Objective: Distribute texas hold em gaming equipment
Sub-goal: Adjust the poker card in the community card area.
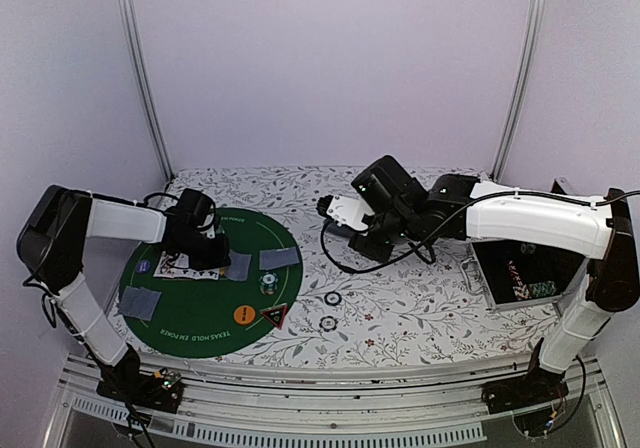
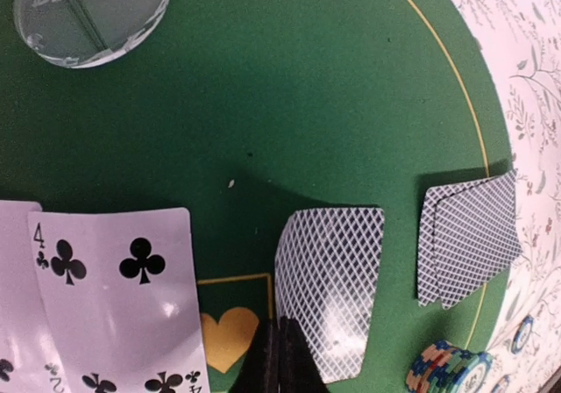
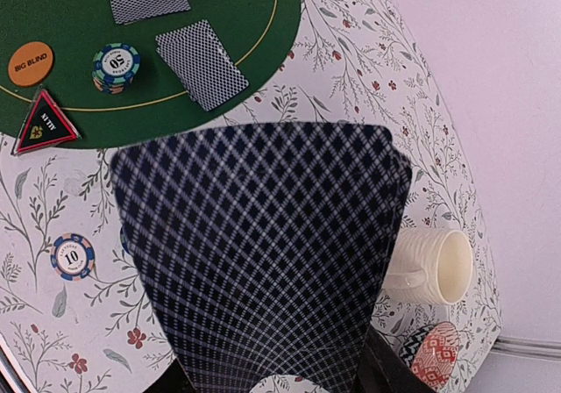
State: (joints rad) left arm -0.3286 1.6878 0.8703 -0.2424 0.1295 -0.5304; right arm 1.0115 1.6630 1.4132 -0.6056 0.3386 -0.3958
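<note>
from above: the green mat (image 1: 230, 230) lies on the left of the floral table (image 1: 430, 318), and the left gripper (image 1: 198, 256) is down over the face-up cards (image 1: 190, 271) there. the right gripper (image 1: 335, 208) hangs mid-table, just past the mat's far-right edge. the orange button (image 1: 246, 314) and the triangular marker (image 1: 275, 316) lie side by side near the mat's front edge, with a chip stack (image 1: 268, 283) just behind them. two loose chips (image 1: 333, 298) lie off the mat on the cloth.

left wrist now: the fingertips (image 2: 263, 367) look pressed together at the near corner of a face-down card (image 2: 333, 270) (whether they actually pinch it, we cannot tell). the four of clubs (image 2: 123, 296) lies to its left and the clear dealer disc (image 2: 88, 11) further up the mat.

right wrist: that claw is clamped on a stack of cards (image 3: 263, 270), backs towards us, filling the view. a cream mug (image 3: 434, 266) peeks out past the cards' right edge, with a red-patterned dish (image 3: 434, 353) below it.
</note>
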